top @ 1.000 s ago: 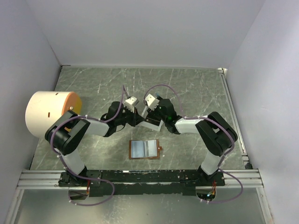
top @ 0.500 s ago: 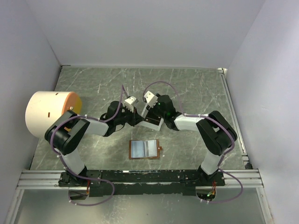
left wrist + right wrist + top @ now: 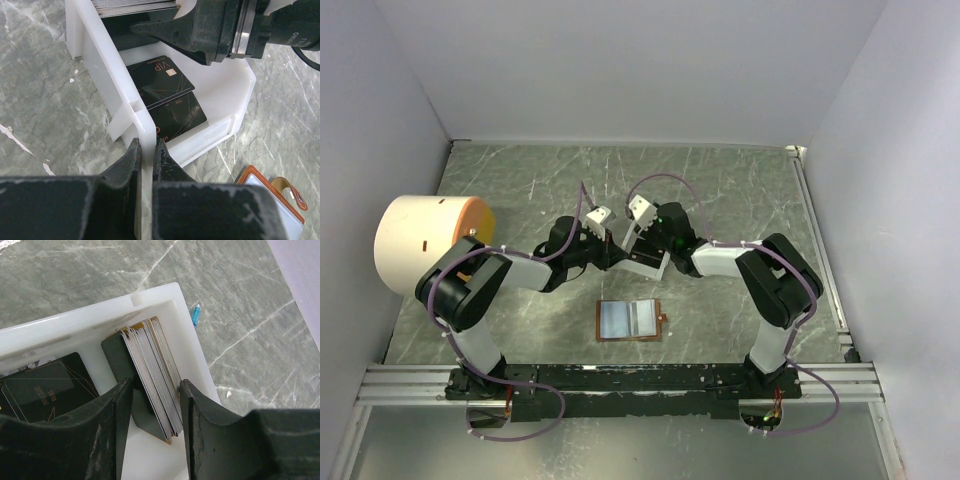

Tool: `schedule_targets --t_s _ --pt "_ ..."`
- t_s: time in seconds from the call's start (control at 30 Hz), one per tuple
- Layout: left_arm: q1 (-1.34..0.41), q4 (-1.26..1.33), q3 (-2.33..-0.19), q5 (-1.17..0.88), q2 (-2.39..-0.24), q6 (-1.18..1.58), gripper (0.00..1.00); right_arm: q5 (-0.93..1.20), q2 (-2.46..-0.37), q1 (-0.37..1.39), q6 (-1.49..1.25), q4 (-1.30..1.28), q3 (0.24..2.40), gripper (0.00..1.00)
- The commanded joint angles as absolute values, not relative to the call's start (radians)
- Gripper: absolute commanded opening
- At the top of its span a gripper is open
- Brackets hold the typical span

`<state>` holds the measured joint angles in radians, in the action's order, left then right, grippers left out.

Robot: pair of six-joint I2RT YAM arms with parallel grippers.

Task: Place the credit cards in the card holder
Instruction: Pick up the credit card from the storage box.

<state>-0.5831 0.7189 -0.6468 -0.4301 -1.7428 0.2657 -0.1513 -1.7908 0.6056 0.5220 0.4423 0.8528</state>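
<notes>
Our left gripper [image 3: 146,145] pinches a wall of the white box [image 3: 220,95]. Our right gripper [image 3: 156,384] straddles the upright cards [image 3: 150,352] inside, hemmed by that box; we cannot tell whether it presses them. The holder [image 3: 632,320] lies open on the counter [image 3: 740,180], apart from the box. A drum [image 3: 420,240] stands far left.

The left arm [image 3: 525,270] and the right arm [image 3: 725,262] are reaching forward from their bases and bending inward, so that their tips are facing each other closely, both tilting downward. The left gripper [image 3: 146,150] is pinching the thin wall of the white box [image 3: 100,65], its jaws nearly together. The right gripper [image 3: 156,387] is holding its fingers [image 3: 112,430] spread to either side of the upright stack of credit cards [image 3: 152,370]; whether they are pressing it cannot be told.
</notes>
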Motion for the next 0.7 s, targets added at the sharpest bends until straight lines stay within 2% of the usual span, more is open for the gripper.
schedule_targets --t_s 0.0,0.13,0.3,0.53,0.67 --pt "-0.583 0.772 -0.649 -0.519 -1.724 0.234 0.07 -0.125 -1.804 0.591 0.540 0.421 0.868 0.42" --pt "-0.581 0.774 -0.654 -0.529 -1.732 0.238 0.07 -0.129 -1.825 0.591 0.563 0.423 0.884 0.47" --pt "-0.579 0.779 -0.655 -0.533 -1.736 0.239 0.07 -0.137 -1.839 0.591 0.591 0.401 0.914 0.48" --pt "-0.571 0.779 -0.646 -0.535 -1.733 0.236 0.07 -0.199 -1.817 0.584 0.598 0.434 0.912 0.31" --pt "-0.566 0.784 -0.645 -0.538 -1.736 0.244 0.07 -0.188 -1.798 0.573 0.584 0.439 0.913 0.28"
